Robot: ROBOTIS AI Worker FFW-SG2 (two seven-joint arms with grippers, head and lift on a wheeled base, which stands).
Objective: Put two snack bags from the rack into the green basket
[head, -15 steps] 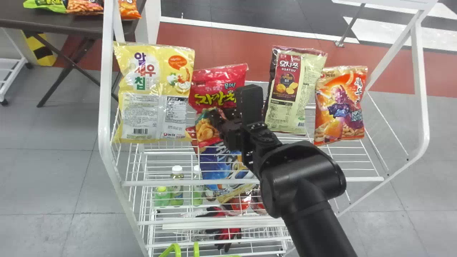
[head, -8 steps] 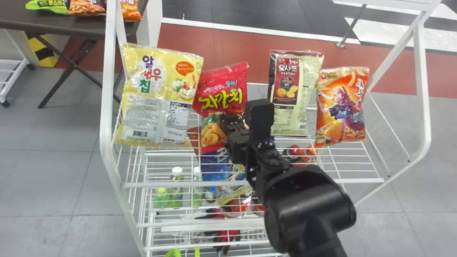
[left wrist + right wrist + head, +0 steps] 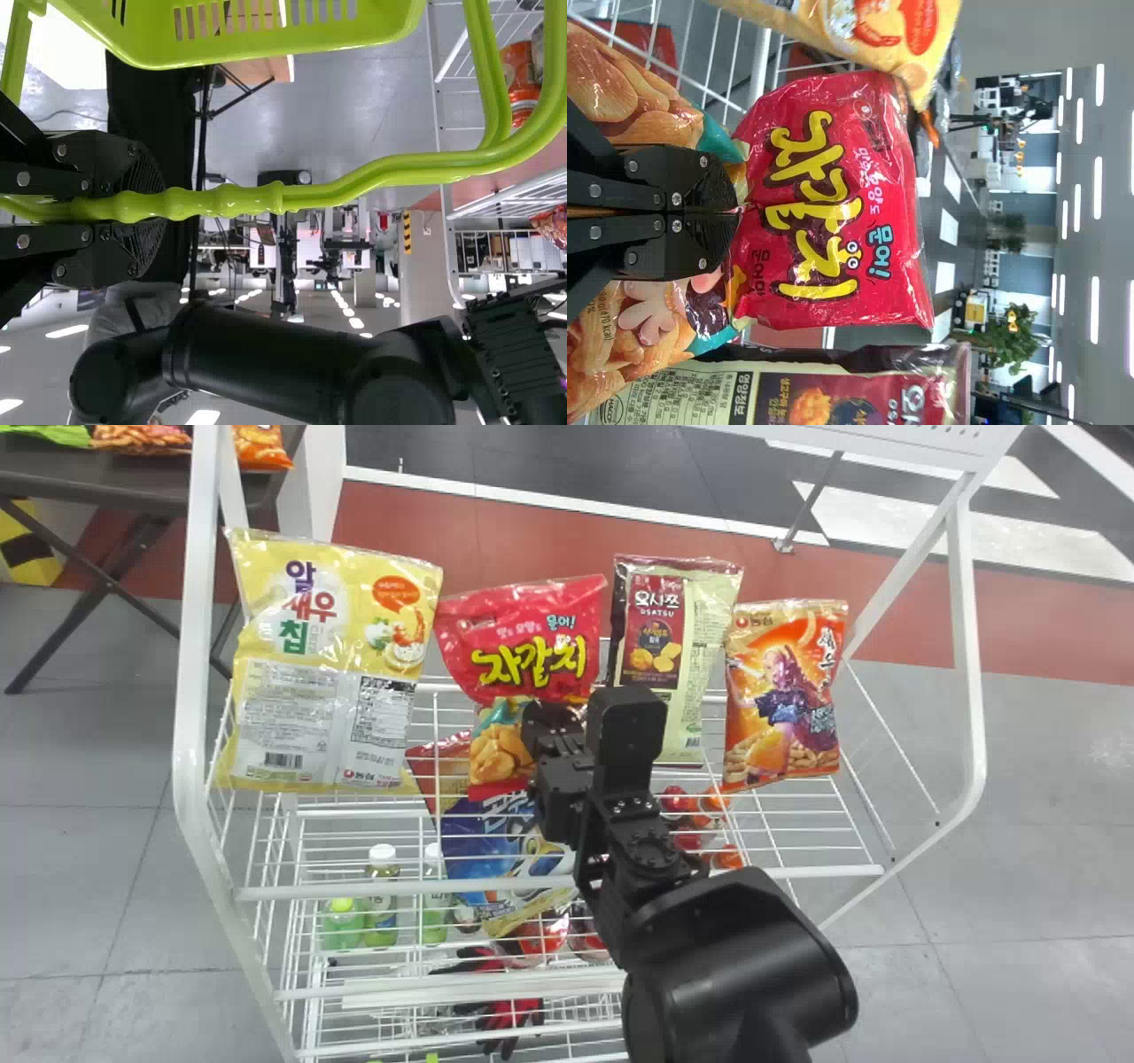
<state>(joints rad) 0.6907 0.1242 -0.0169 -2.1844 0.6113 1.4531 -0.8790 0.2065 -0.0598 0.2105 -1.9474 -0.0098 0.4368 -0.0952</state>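
So the right gripper (image 3: 555, 717) has its two black fingers clenched on the red snack bag (image 3: 523, 638), pinching the front of it around the middle, right about where the plain red top meets the snack picture. In the right wrist view the plastic creases in toward the fingertips, with the red top part sticking out past them and the picture part spread around both sides of the fingers. Bag's pretty much upright at the white rack (image 3: 399, 893), sitting between the yellow bag (image 3: 310, 726) on the robot's left and the cream and maroon bag (image 3: 700, 638) on its right. The orange bag (image 3: 784, 691) is one further right, and there's a blue bag (image 3: 496, 850) lower down, partly behind the wires. Over on the other arm, the left gripper (image 3: 146, 208) is clamped around the handle (image 3: 399, 168) of the green basket (image 3: 381, 31), handle running straight between the fingers. The red bag is well out of the basket, up at the rack with the right gripper on it.
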